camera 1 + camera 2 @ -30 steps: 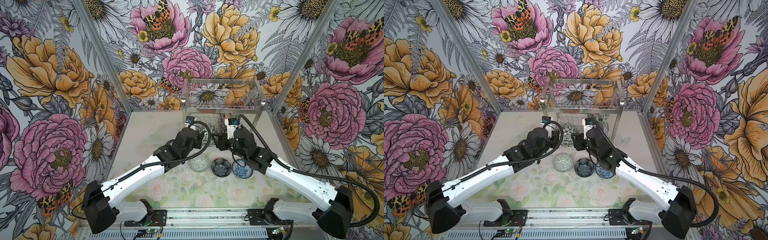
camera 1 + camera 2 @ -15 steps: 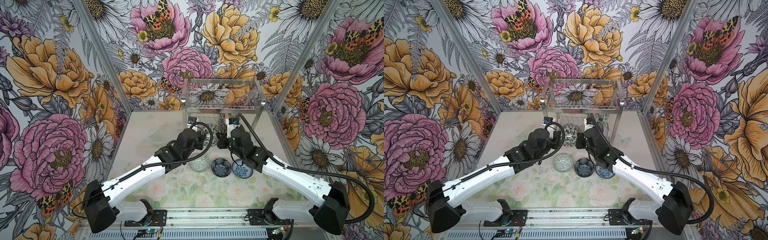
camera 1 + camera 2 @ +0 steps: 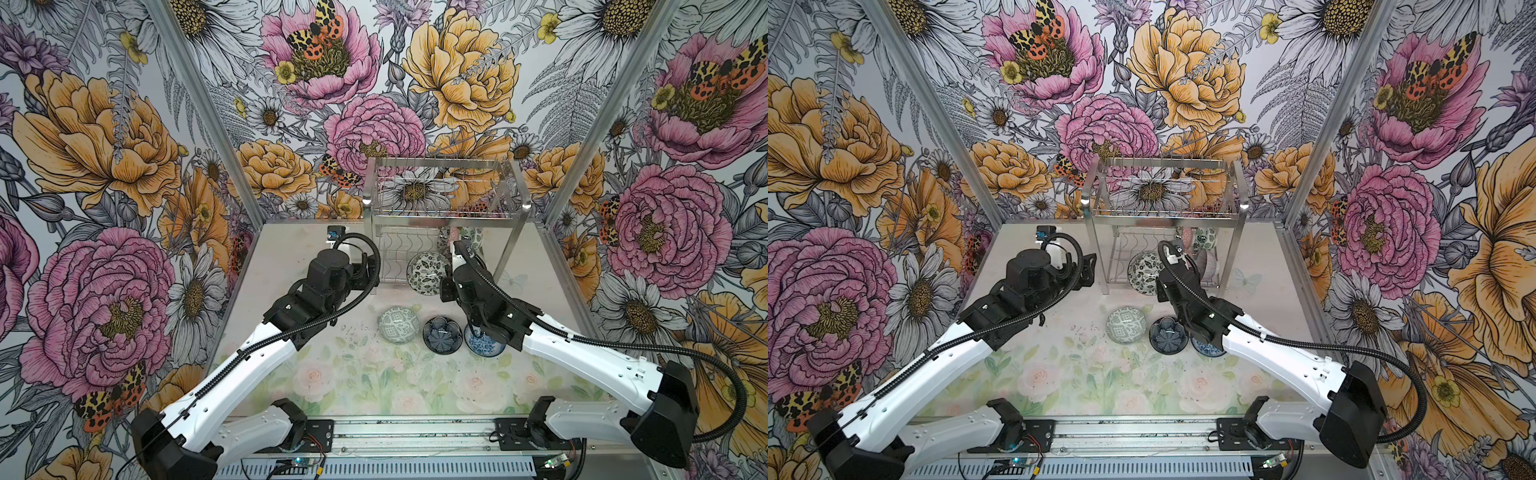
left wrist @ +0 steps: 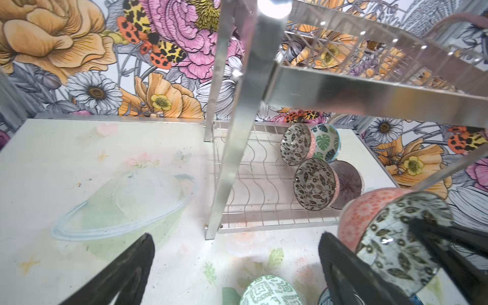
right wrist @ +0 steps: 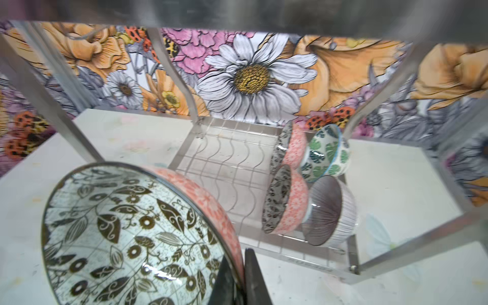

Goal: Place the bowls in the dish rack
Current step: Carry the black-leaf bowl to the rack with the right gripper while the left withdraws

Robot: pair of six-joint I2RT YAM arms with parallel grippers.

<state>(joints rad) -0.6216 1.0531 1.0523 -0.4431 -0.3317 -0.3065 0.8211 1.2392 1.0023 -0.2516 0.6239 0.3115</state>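
Pinching the thin rim of a round ceramic bowl (image 5: 126,232), glossy inside with black-and-white leaves and coral-pink flowers outside, the right gripper (image 5: 240,274) has its black fingers pressed against the wall from both sides. The bowl stands tilted on edge just in front of the dish rack (image 3: 446,215), at the open front of its lower shelf (image 4: 261,184) of wavy steel wires. The left gripper (image 4: 235,237) is spread wide and holds nothing, near the rack's front left flat-bar leg.

Four bowls sit on edge at the right end of that lower shelf: two floral-and-pink bowls (image 4: 295,144) (image 4: 315,184), a green-leaf bowl (image 4: 326,142) and a finely ribbed striped bowl (image 4: 348,182). On the table (image 3: 291,266) in front of the rack lie three more – a pale-green geometric bowl (image 3: 398,325) that appears upside down, a dark petal-shaped bowl (image 3: 442,334), and a blue floral bowl (image 3: 484,345) partly hidden under the right arm
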